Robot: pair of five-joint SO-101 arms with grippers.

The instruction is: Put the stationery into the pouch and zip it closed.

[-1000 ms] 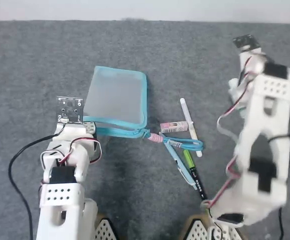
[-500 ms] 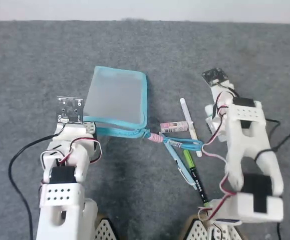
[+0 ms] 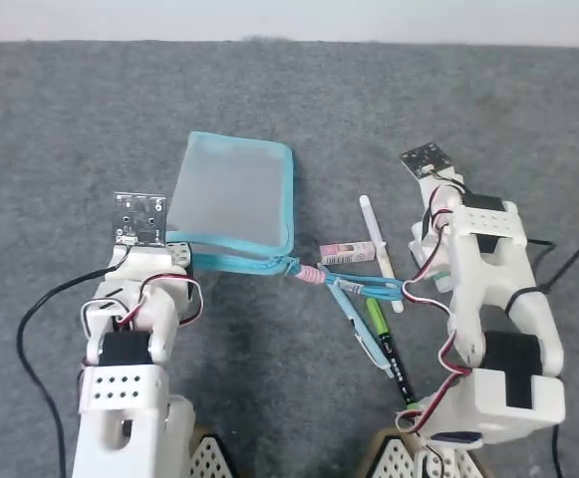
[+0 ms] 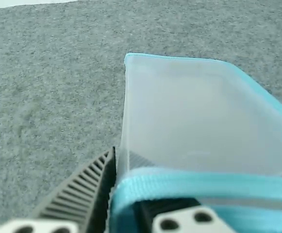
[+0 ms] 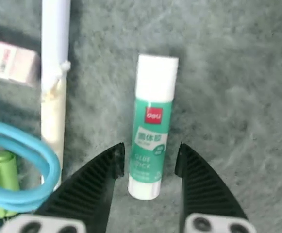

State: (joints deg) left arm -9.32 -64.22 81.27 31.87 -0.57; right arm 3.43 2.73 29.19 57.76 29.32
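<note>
Pouch (image 3: 234, 194) lies flat on grey surface (image 3: 70, 119), left of centre, with its zip edge on the near side. Left hand (image 4: 126, 204) pinches the pouch's near left corner at the zip band.

Right of the pouch, a tight cluster: pink eraser (image 3: 347, 253), white pen (image 3: 377, 239), blue pen (image 3: 361, 321), green marker (image 3: 391, 349).

Right hand (image 5: 148, 158) is spread, one finger on each side of the near end of a glue stick (image 5: 151, 121). The glue stick lies flat, just right of the white pen.
</note>
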